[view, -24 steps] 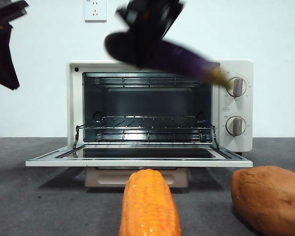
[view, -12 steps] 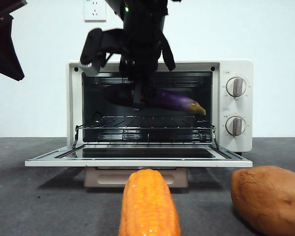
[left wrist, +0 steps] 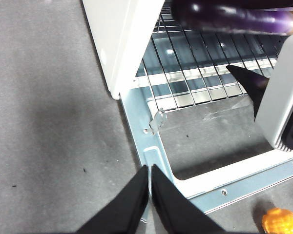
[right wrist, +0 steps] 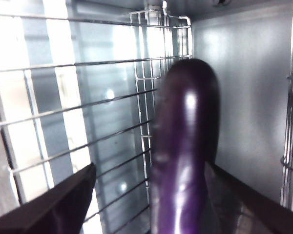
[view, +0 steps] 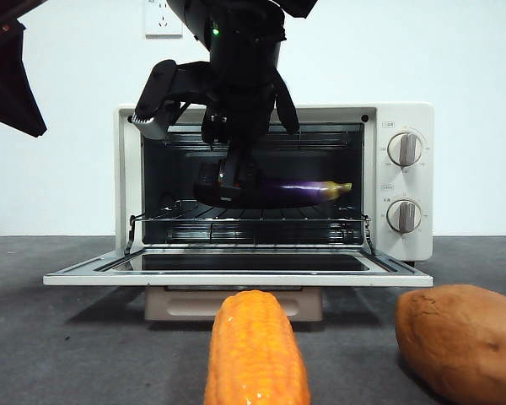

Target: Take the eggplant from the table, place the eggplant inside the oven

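Note:
The glossy purple eggplant lies lengthwise inside the open oven, just above the wire rack, its yellowish stem pointing toward the knobs. My right gripper reaches into the cavity from above. In the right wrist view the eggplant sits between the open jaws of the right gripper, and rack shows through a gap on one side. My left gripper is shut and empty above the door's hinge corner. The left wrist view also catches the eggplant over the rack.
The oven door lies folded down flat toward the front. An orange corn cob lies on the dark table before the door, and a brown sweet potato sits at the front right. The waiting left arm hangs at the upper left.
The right gripper carried the eggplant from above the oven's top down into the cavity, then lower toward the rack. The eggplant is sharp now. The left arm barely moved.

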